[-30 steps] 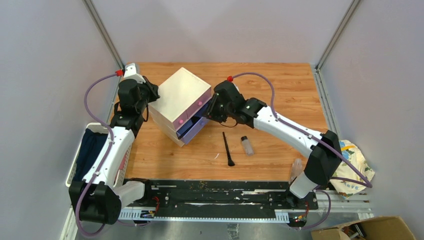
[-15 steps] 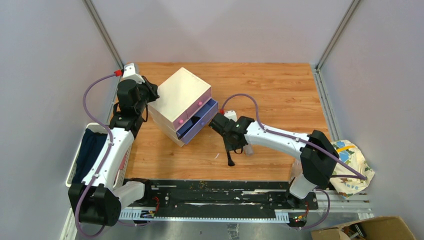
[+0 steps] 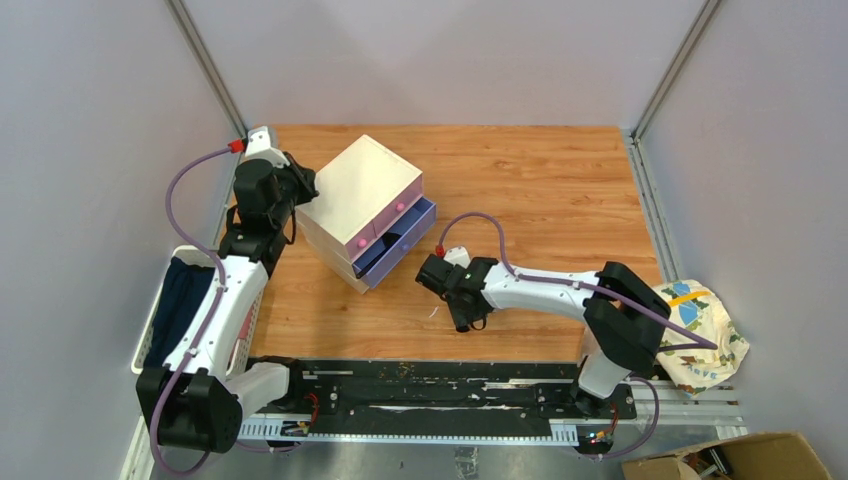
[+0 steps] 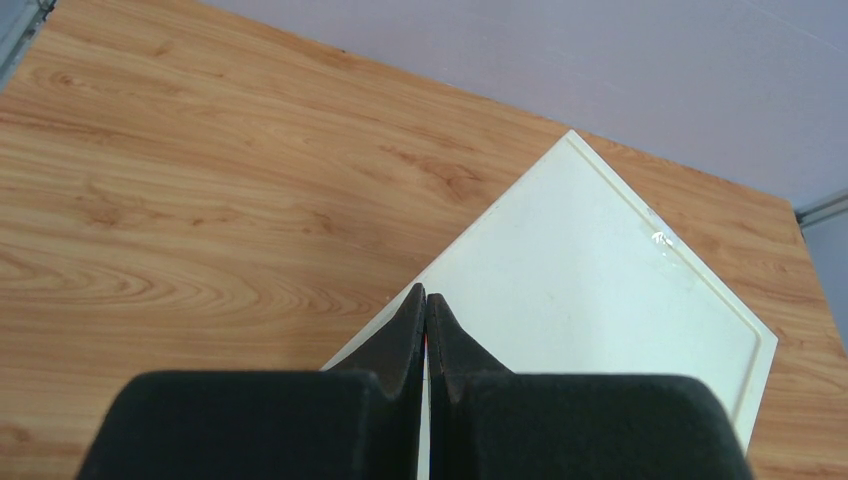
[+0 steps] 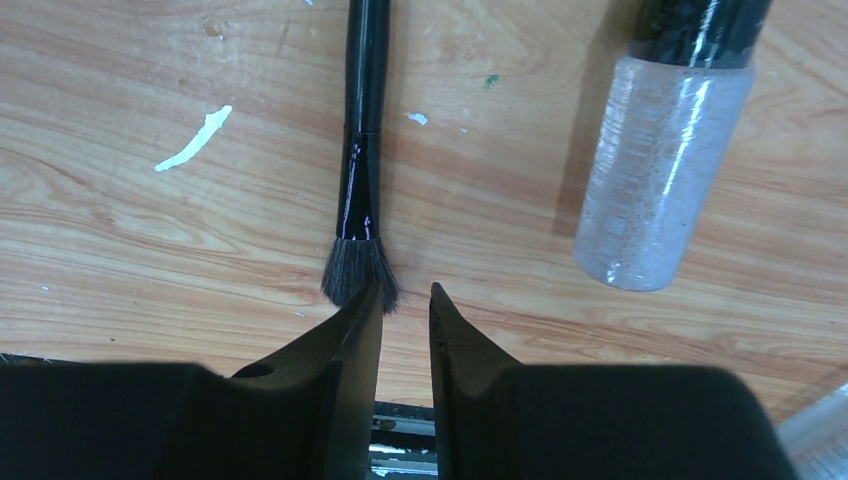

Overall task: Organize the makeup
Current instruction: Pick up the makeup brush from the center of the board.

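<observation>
A slim black-handled brush (image 5: 360,150) lies on the wooden table, its bristles (image 5: 358,275) toward the near edge. A clear bottle with a black cap (image 5: 660,180) lies to its right. My right gripper (image 5: 405,295) is low over the table, jaws a narrow gap apart and empty, the left fingertip just over the bristles. In the top view the right gripper (image 3: 462,312) covers the brush and the arm hides the bottle. My left gripper (image 4: 426,300) is shut, its tips at the left edge of the cream drawer box (image 4: 600,290).
The cream box (image 3: 360,190) stands left of centre with its purple drawer (image 3: 400,240) pulled open. A white basket with dark cloth (image 3: 180,300) is at the left. A patterned bag (image 3: 705,320) and a pale bottle (image 3: 592,338) sit by the right arm's base.
My right arm has swung from the open purple drawer toward the near edge and come down over the brush and bottle. The left arm and the box have not moved.
</observation>
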### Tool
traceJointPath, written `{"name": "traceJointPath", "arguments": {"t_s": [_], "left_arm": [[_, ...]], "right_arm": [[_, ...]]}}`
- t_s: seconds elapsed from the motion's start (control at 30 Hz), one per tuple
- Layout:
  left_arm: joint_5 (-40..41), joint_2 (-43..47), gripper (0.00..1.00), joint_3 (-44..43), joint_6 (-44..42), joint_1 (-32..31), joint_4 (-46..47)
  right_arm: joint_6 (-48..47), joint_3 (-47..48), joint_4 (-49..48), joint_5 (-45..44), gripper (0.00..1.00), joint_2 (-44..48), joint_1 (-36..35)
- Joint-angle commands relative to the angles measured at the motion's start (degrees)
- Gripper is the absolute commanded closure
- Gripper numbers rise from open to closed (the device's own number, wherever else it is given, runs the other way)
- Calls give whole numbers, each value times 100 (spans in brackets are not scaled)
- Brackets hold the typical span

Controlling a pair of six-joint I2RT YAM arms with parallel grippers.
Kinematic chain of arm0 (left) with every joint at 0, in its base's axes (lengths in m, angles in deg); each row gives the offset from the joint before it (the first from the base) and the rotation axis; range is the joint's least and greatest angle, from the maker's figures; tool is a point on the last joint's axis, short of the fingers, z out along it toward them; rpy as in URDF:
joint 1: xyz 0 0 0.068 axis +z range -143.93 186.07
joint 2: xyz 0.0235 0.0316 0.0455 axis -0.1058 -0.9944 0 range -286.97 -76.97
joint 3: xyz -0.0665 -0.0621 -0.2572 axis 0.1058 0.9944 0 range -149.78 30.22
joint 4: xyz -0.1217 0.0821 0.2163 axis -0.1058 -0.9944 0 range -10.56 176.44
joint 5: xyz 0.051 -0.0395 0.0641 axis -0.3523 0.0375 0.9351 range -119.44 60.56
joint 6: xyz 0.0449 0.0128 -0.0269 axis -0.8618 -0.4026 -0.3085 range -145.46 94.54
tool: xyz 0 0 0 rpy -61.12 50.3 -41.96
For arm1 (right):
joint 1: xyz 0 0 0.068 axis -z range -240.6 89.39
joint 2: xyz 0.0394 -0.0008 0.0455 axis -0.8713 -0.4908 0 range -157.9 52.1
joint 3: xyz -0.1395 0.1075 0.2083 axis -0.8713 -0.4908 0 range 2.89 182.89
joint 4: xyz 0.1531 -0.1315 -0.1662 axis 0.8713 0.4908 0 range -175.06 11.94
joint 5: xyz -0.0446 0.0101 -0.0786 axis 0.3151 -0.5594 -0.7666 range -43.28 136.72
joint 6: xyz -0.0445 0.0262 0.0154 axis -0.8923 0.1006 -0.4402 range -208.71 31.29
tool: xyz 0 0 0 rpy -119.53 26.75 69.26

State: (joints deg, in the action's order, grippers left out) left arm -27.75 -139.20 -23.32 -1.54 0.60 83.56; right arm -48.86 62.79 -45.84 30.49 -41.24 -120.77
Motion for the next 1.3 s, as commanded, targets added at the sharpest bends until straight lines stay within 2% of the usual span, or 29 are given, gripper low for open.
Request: {"name": "traceJointPath", "arguments": {"t_s": [0.0, 0.63, 0.73, 0.9, 1.03, 1.13, 1.27], "left_arm": [[24, 148, 100, 116, -63, -41, -44], [15, 229, 100, 247, -63, -50, -29], [15, 238, 100, 247, -63, -56, -20], [24, 264, 100, 239, -64, -51, -20], [46, 282, 100, 226, -72, -50, -36], [50, 291, 100, 197, -83, -50, -68], [50, 312, 100, 162, -74, -52, -103]], "right_arm": [[208, -190, -307, 141, 73, 48, -133], [694, -484, -703, 182, 76, -212, -321], [734, -489, -705, 187, 80, -264, -312], [745, -437, -701, 207, 100, -380, -312], [734, -357, -648, 189, 100, -402, -329], [700, -305, -584, 16, 100, -151, -408], [472, -93, -657, 176, 100, 743, -461]]}}
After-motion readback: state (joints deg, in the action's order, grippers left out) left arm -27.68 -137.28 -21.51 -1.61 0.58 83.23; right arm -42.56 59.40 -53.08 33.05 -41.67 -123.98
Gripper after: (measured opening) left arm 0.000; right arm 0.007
